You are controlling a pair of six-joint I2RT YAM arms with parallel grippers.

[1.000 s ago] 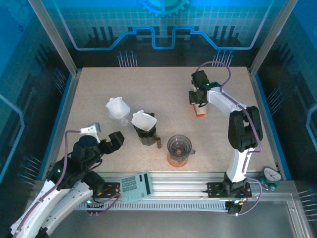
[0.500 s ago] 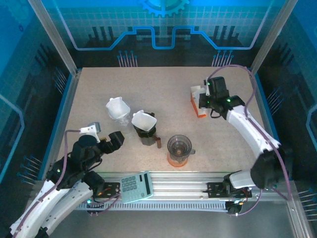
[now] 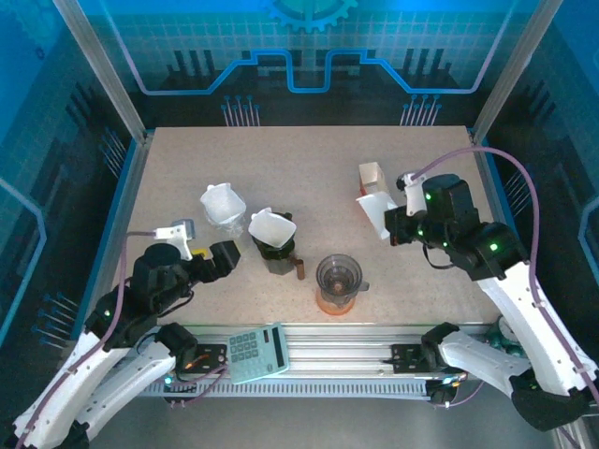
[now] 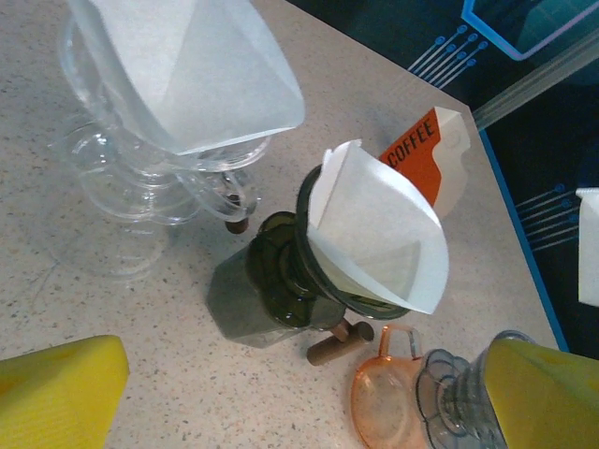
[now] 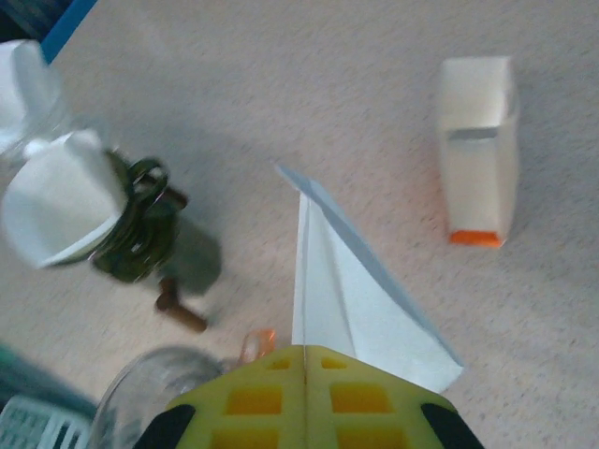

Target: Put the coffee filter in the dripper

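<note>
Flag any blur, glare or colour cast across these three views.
Top external: sharp, blue tint from the enclosure walls, soft shadows on the table. Left wrist: crisp on the seated filter and dark dripper; yellow fingers at the bottom corners soft. Right wrist: blurred throughout, the held filter and box both soft-edged.

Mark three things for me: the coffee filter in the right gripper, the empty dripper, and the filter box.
coffee filter (image 5: pixel 351 290): right wrist view, middle of the folded paper.
empty dripper (image 3: pixel 335 305): top external view, its orange base.
filter box (image 3: pixel 372 176): top external view, its upper face.
</note>
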